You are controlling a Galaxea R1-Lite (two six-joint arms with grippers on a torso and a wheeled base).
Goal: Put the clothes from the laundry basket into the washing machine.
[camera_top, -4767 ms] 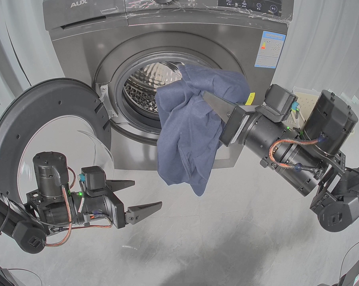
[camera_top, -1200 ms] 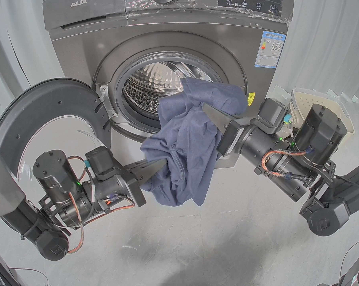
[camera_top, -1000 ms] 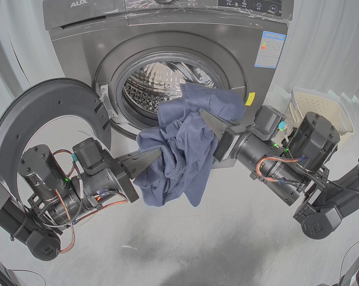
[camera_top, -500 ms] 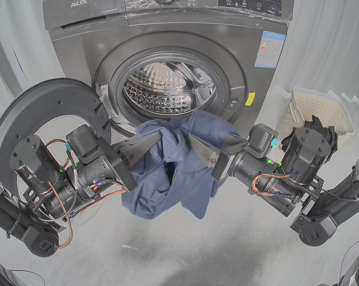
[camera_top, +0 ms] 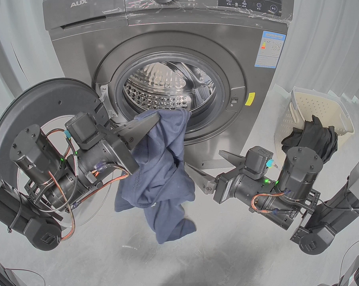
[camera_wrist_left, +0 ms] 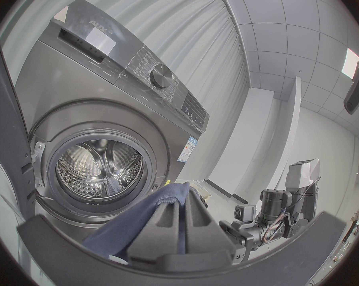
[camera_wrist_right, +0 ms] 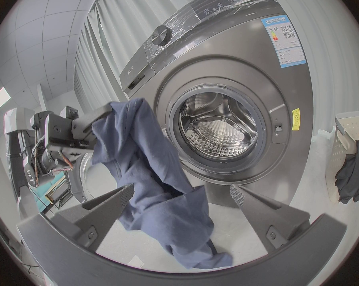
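The left tool [camera_top: 149, 122] is clamped on a top fold of the blue cloth garment [camera_top: 163, 167], which is hung before the open grey metal washing machine [camera_top: 108, 48]; the right tool [camera_top: 205, 161] is spread, empty. Light and floppy, the garment is judged best gathered at its trailing hem.

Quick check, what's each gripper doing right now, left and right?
Left gripper: shut on the blue garment, which hangs down from it.
Right gripper: open, holding nothing.
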